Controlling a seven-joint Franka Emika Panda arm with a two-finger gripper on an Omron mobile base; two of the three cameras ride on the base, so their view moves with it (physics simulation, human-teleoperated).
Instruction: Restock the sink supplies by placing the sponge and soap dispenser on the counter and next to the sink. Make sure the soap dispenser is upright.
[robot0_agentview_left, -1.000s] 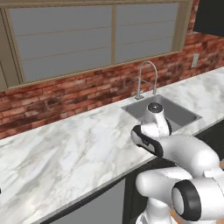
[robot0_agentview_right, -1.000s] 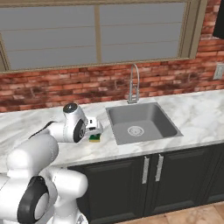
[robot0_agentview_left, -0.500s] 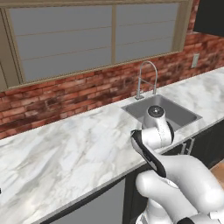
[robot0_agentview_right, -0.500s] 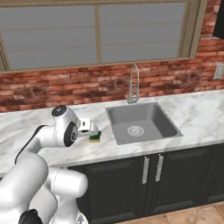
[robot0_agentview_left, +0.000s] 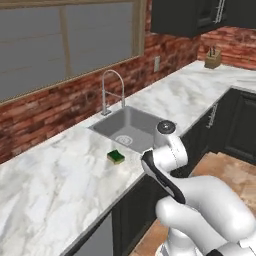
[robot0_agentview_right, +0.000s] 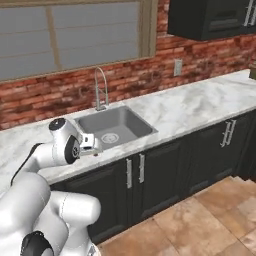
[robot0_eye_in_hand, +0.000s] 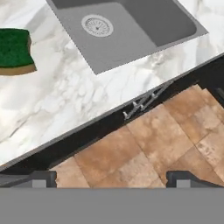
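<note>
The sponge (robot0_agentview_left: 116, 156), yellow with a dark green top, lies flat on the marble counter (robot0_agentview_left: 60, 175) just left of the sink (robot0_agentview_left: 127, 131). In the hand view the sponge (robot0_eye_in_hand: 15, 50) is at the upper left, beside the steel sink (robot0_eye_in_hand: 131, 30) with its round drain. My gripper (robot0_eye_in_hand: 111, 179) is open and holds nothing; it hangs off the counter's front edge, above the floor. From the right base view the gripper (robot0_agentview_right: 96, 148) sits in front of the sink (robot0_agentview_right: 115, 127). The soap dispenser is out of view.
An arched steel faucet (robot0_agentview_left: 111, 90) stands behind the basin. Dark cabinets (robot0_agentview_right: 165, 165) with bar handles (robot0_eye_in_hand: 142, 103) run under the counter, above a brown tiled floor (robot0_agentview_right: 200, 220). A knife block (robot0_agentview_left: 212, 57) stands at the far right corner. Brick wall and windows back the counter.
The whole picture has shifted, so the base has moved and now shows more counter and floor to the right. My hand has drawn back from the sponge to the counter's front edge, still open.
</note>
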